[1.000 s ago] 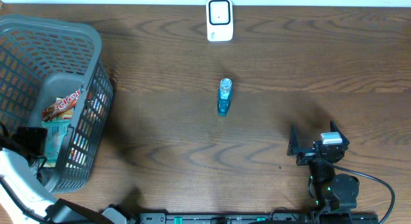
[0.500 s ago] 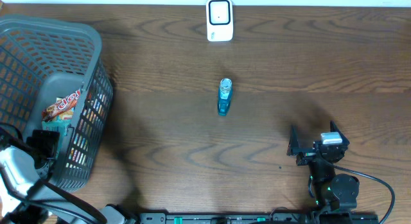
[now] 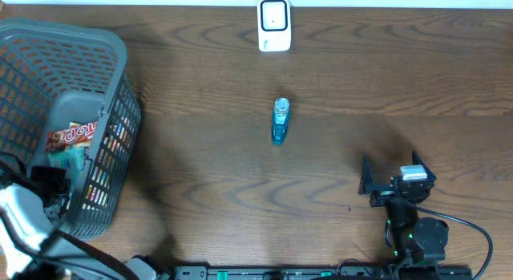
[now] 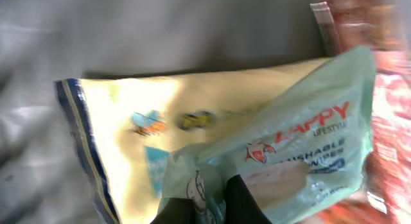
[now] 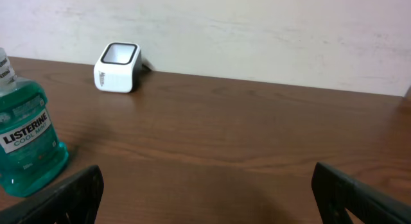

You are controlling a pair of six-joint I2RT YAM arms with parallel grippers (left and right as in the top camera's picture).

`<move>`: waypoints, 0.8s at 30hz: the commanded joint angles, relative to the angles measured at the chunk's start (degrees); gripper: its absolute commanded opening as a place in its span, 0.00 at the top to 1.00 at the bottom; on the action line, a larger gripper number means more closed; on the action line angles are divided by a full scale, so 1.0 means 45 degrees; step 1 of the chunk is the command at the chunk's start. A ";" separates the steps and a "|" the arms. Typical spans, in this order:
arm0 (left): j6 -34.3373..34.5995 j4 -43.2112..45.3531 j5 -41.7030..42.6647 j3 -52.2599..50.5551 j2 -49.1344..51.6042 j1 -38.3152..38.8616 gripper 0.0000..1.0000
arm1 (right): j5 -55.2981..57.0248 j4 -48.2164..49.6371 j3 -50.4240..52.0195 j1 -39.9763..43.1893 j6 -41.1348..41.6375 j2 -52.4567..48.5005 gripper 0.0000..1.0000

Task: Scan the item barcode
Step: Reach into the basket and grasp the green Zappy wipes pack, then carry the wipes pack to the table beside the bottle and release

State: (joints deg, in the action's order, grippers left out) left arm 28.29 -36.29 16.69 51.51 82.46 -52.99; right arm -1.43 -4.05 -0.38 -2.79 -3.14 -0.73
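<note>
Wipes packet (image 4: 302, 153) lies diagonally, lettering rising rightward, pinched by left gripper (image 4: 218, 199); right gripper (image 5: 209, 189) gapes.

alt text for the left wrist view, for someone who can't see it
The left gripper is shut on the edge of a green wipes pack inside the grey basket. A yellow packet lies under it and a red wrapper sits at the right.

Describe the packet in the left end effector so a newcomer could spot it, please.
Look in the grey basket at the table's left edge. The left end effector pinches a pale green wipes pack; its neighbours are a cream packet and red wrapper.
</note>
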 commanded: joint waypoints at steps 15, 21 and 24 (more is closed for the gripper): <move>0.5362 0.6824 0.8170 0.0277 -0.9078 0.0199 0.93 | 0.0097 -0.0053 0.0015 0.0121 0.0165 0.0019 0.01; 0.6139 0.8850 0.9063 0.0272 -0.9204 0.3288 0.93 | 0.0097 -0.0053 0.0015 0.0121 0.0165 0.0019 0.01; 0.5144 0.8796 0.9049 0.0272 -0.9204 0.5241 0.93 | 0.0097 -0.0053 0.0015 0.0121 0.0165 0.0019 0.01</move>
State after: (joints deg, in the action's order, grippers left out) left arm 54.50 2.96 55.07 52.23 41.17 -36.97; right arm -1.41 -4.05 -0.38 -2.81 -3.14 -0.73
